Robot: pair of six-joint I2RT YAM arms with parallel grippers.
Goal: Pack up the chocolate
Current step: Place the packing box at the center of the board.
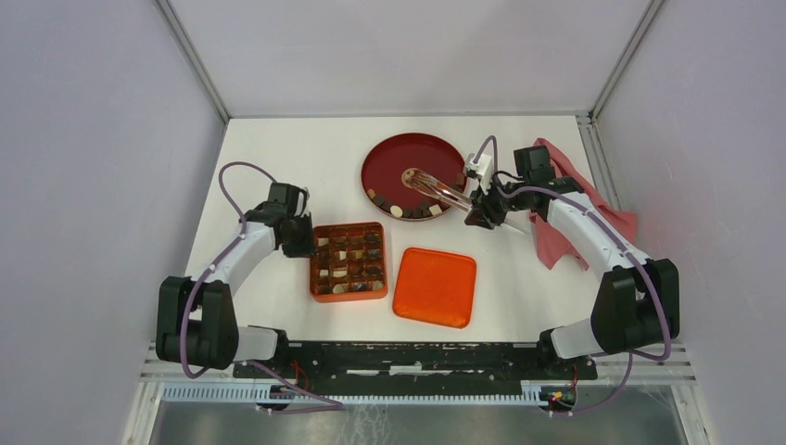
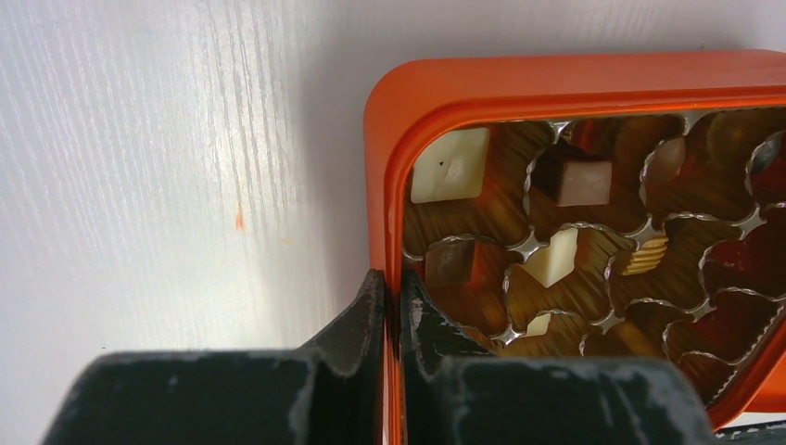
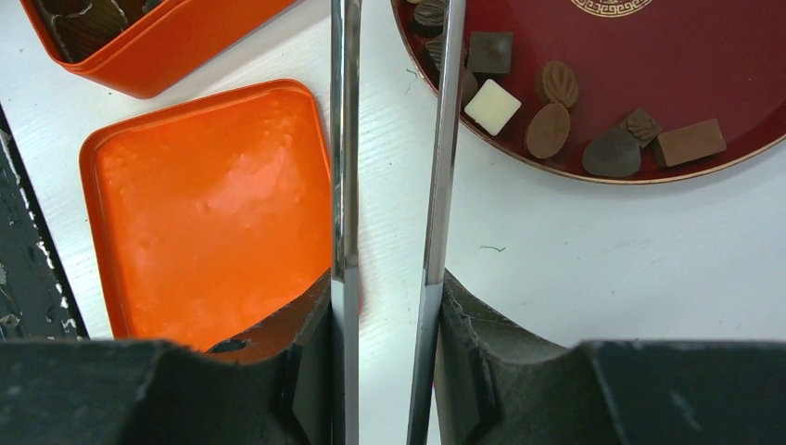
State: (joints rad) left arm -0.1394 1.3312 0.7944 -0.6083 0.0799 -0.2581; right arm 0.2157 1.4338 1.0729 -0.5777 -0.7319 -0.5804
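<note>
My left arm (image 1: 246, 252) and right arm (image 1: 579, 222) are white tubes between blocky black joints, each trailing a looped purple cable (image 1: 243, 164). My left gripper (image 2: 392, 301) and right gripper (image 3: 385, 289) are matte black, edges scuffed grey.

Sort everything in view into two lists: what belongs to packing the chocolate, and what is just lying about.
Belongs to the job: chocolate pieces, red plate, orange compartment box, orange lid, metal tongs.

Lying about: red cloth on the right.

box (image 1: 348, 296) orange | lid (image 1: 435, 286) orange | plate (image 1: 412, 153) dark red | chocolate (image 3: 549, 130) brown, cream
</note>
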